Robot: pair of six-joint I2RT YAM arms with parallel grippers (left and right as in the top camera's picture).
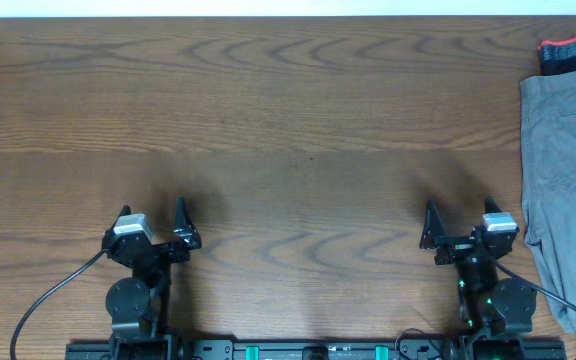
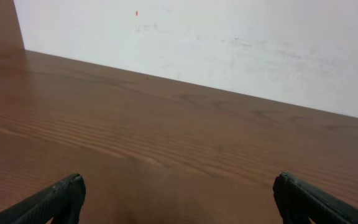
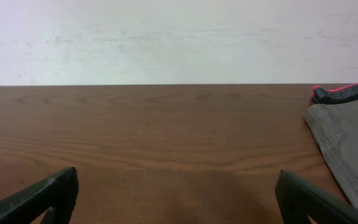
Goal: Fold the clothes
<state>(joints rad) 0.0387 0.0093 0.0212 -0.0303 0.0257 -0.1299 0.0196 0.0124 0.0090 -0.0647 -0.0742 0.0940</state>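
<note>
Left gripper (image 1: 152, 213): sitting at the near-left part of the table, pointing towards the far edge, jaws spread wide and gripping nothing.
Left fingers (image 2: 51, 200): showing as two dark tips in the bottom corners of the left wrist view, well apart, with only bare wood lying between them.
Right gripper (image 1: 459, 212): sitting at the near-right part of the table, also pointing towards the far edge, spread about as wide as the left one and holding nothing.
Right fingers (image 3: 42, 196): showing as two dark tips low in the right wrist view, touching no cloth, with bare wood lying between them.
Shorts (image 1: 568, 170): lying flat along the right edge of the table, grey-green, running out of the right side of the overhead view and showing stitched seam lines. Lying to the right of the right gripper, near it but apart from it, and well apart from the left gripper. Appearing in the right wrist view just beyond and above the right-hand fingertip.
Dark garment (image 1: 573, 52): lying at the far-right corner, showing a red band and meeting the far end of the shorts; whether touching or tucked under it, impossible to tell.
Cables (image 1: 48, 300): trailing in black curves from both grippers towards the near edge. The right one is curving close by the near end of the shorts; whether over the cloth or beside it, impossible to tell.
Table (image 1: 288, 120): spreading as brown wood grain under both arms.
Wall (image 2: 229, 37): rising pale behind the far edge of the table.
</note>
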